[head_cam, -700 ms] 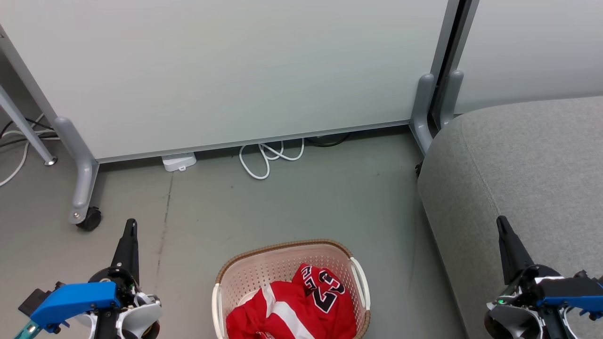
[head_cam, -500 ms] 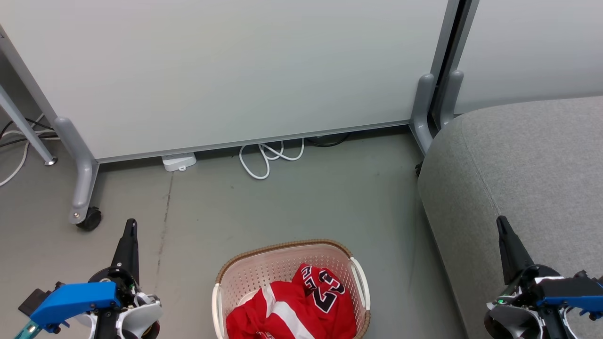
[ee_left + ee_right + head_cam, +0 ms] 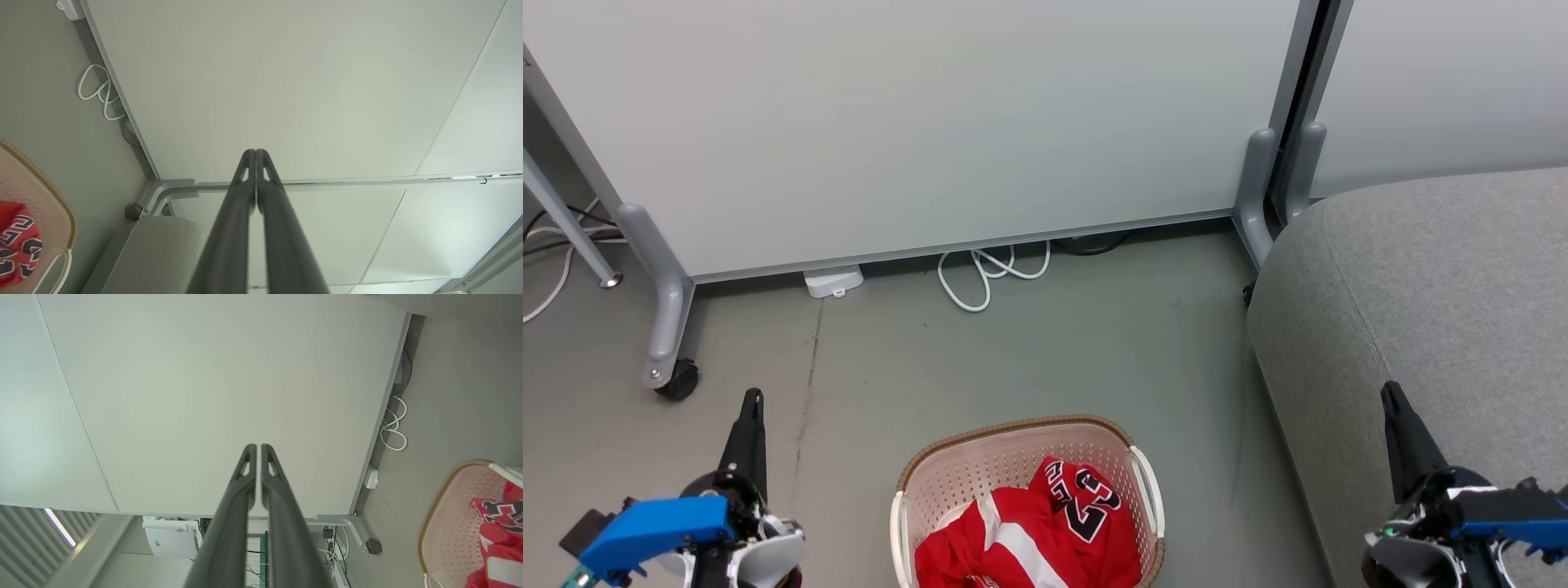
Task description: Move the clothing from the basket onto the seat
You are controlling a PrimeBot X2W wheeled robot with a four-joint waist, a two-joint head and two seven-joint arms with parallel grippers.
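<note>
Resting, seemingly bunched, in basket (image 3: 968, 474): clothing (image 3: 1098, 555).

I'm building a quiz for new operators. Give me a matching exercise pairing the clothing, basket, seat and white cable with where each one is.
1 clothing
2 basket
3 seat
4 white cable

A on the floor, left of the seat
B looped on the floor at the foot of the partition
C crumpled inside the basket
D grey, at the head view's right

Pairs: 1-C, 2-A, 3-D, 4-B

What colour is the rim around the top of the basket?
Brown, woven-looking, running round the cream basket. The head view shows it best.
</note>
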